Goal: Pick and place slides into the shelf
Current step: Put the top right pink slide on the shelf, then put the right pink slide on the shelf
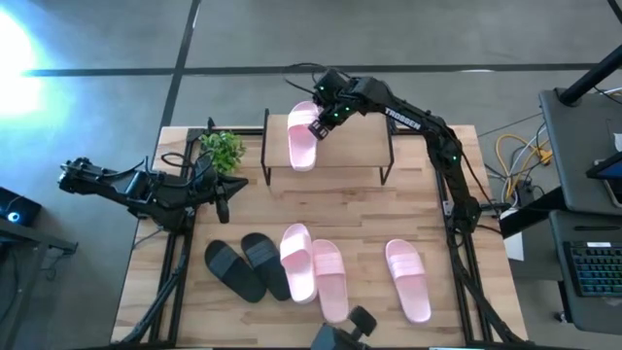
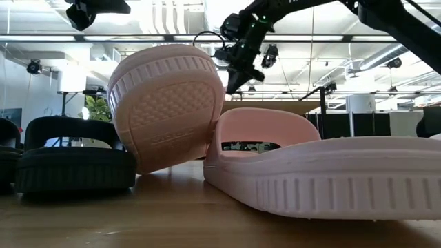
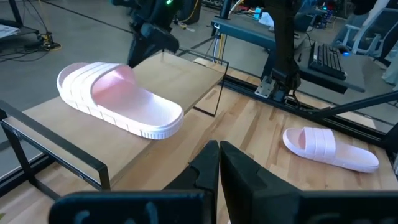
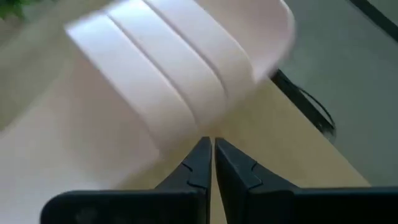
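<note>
A light pink slide (image 1: pixel 302 136) lies sole down on the shelf's (image 1: pixel 355 146) wooden top board, with its strap toward the table's far edge. My right gripper (image 1: pixel 320 123) is shut and hovers at that strap, which fills the right wrist view (image 4: pixel 180 68). The left wrist view shows the same slide (image 3: pixel 118 99) on the shelf (image 3: pixel 186 74). On the table near the front edge lie two black slides (image 1: pixel 248 266) and three pink ones (image 1: pixel 296 261) (image 1: pixel 328 279) (image 1: pixel 408 280). My left gripper (image 1: pixel 225 201) waits shut at the table's left. My right gripper (image 4: pixel 208 152) has its shut fingertips right at the side of the pink slide's strap (image 4: pixel 186 106), coming slanting from above and the table's right. I cannot tell whether they touch the strap.
A small green plant (image 1: pixel 224 148) stands left of the shelf. In the low view a tilted pink slide (image 2: pixel 169 110) leans on another pink one (image 2: pixel 331 172), with a black slide (image 2: pixel 69 158) beside them. Bare wood lies between the shelf and the front row of slides.
</note>
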You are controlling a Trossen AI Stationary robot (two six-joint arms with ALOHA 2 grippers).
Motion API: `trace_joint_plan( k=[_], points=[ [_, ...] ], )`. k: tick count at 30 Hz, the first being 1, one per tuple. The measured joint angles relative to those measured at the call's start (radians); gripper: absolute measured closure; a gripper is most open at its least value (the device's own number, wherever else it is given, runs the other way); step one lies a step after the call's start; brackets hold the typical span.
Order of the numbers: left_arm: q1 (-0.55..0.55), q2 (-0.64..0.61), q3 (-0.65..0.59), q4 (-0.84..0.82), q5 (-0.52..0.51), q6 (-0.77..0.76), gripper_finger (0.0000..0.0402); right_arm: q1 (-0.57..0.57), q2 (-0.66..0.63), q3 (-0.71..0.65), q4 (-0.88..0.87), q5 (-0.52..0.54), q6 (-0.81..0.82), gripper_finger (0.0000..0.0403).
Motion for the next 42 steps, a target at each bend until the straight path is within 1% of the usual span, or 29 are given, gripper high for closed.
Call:
trace_joint_plan(
  k=[3, 6, 7, 8, 10, 12, 14, 16, 17, 19, 21, 24, 26, 30, 32, 35, 38, 40, 42],
  points=[
    [0.000, -0.003, 0.000, 0.000, 0.000, 0.000, 0.0402, 0.000, -0.023, 0.032, -0.161, 0.037, 0.004, 0.0390],
    [0.000, -0.009, 0.000, -0.001, 0.000, 0.000, 0.0402, 0.004, -0.036, 0.063, -0.416, 0.032, 0.014, 0.0390],
    [0.000, -0.009, 0.000, -0.001, -0.001, 0.001, 0.0402, 0.012, -0.041, 0.062, -0.431, 0.031, 0.009, 0.0390],
    [0.000, -0.009, 0.000, -0.001, -0.001, 0.005, 0.0402, 0.023, -0.064, 0.040, -0.391, 0.011, 0.011, 0.0390],
    [0.000, -0.008, 0.000, -0.003, -0.001, 0.023, 0.0402, 0.040, -0.128, -0.013, -0.386, -0.111, 0.038, 0.0390],
    [0.000, -0.006, 0.000, -0.003, -0.002, 0.031, 0.0402, 0.057, -0.177, -0.030, -0.364, -0.223, 0.064, 0.0390],
    [0.001, -0.002, 0.000, -0.004, -0.002, 0.033, 0.0402, 0.083, -0.209, -0.071, -0.432, -0.220, 0.086, 0.0390],
    [0.001, 0.000, -0.002, -0.004, -0.002, 0.039, 0.0402, 0.118, -0.247, -0.138, -0.391, -0.219, 0.092, 0.0390],
    [0.001, 0.001, -0.002, -0.005, -0.002, 0.048, 0.0402, 0.142, -0.265, -0.170, -0.406, -0.233, 0.087, 0.0390],
    [0.001, 0.006, -0.002, -0.004, -0.002, 0.062, 0.0402, 0.207, -0.317, -0.227, -0.406, -0.266, 0.076, 0.0390],
    [0.001, 0.009, -0.003, -0.003, -0.001, 0.084, 0.0402, 0.278, -0.378, -0.302, -0.411, -0.268, 0.075, 0.0390],
    [0.001, 0.014, -0.003, -0.003, -0.001, 0.134, 0.0402, 0.396, -0.434, -0.416, -0.406, -0.183, 0.100, 0.0390],
    [0.001, 0.019, -0.003, -0.003, -0.001, 0.160, 0.0402, 0.485, -0.474, -0.501, -0.407, -0.115, 0.163, 0.0390],
    [0.001, 0.020, -0.003, -0.003, 0.001, 0.190, 0.0402, 0.671, -0.564, -0.665, -0.412, -0.062, 0.343, 0.0390],
    [0.001, 0.022, -0.003, -0.004, 0.001, 0.191, 0.0402, 0.764, -0.588, -0.741, -0.410, -0.033, 0.473, 0.0390],
    [0.001, 0.026, -0.003, -0.003, 0.002, 0.192, 0.0402, 0.907, -0.623, -0.833, -0.401, -0.017, 0.685, 0.0390],
    [0.001, 0.030, -0.004, -0.004, 0.004, 0.204, 0.0402, 1.064, -0.640, -0.882, -0.357, 0.020, 0.835, 0.0390],
    [0.001, 0.037, -0.003, -0.004, 0.004, 0.222, 0.0402, 1.168, -0.634, -0.891, -0.334, 0.078, 0.929, 0.0390],
    [0.001, 0.041, -0.004, -0.005, 0.006, 0.233, 0.0402, 1.259, -0.617, -0.891, -0.351, 0.116, 1.035, 0.0390]
  ],
)
